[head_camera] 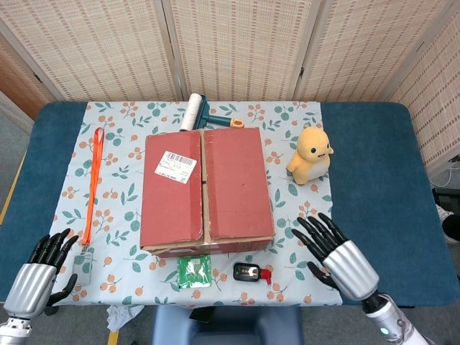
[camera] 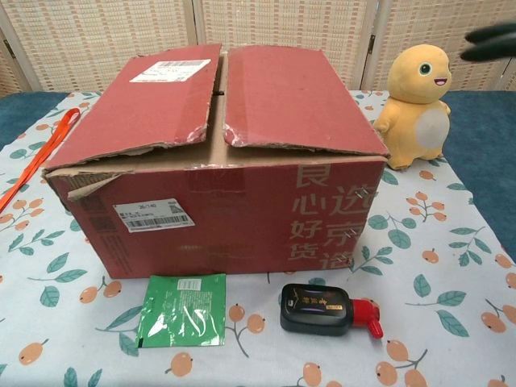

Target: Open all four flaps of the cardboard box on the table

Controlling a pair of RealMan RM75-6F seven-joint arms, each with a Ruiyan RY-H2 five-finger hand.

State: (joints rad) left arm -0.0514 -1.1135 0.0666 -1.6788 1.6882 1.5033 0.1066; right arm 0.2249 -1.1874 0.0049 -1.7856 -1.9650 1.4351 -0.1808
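Right hand (head_camera: 336,251) open, fingers spread, near the cardboard box (head_camera: 206,188) (flaps shut); a wide sweep could topple the plush duck (head_camera: 311,154).

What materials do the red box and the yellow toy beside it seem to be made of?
The red cardboard box looks like matte corrugated paperboard: torn flap edges show brown fibre under the red print. The yellow plush toy seems to be soft, fuzzy fabric, probably stuffed; its rounded surface has no shine.
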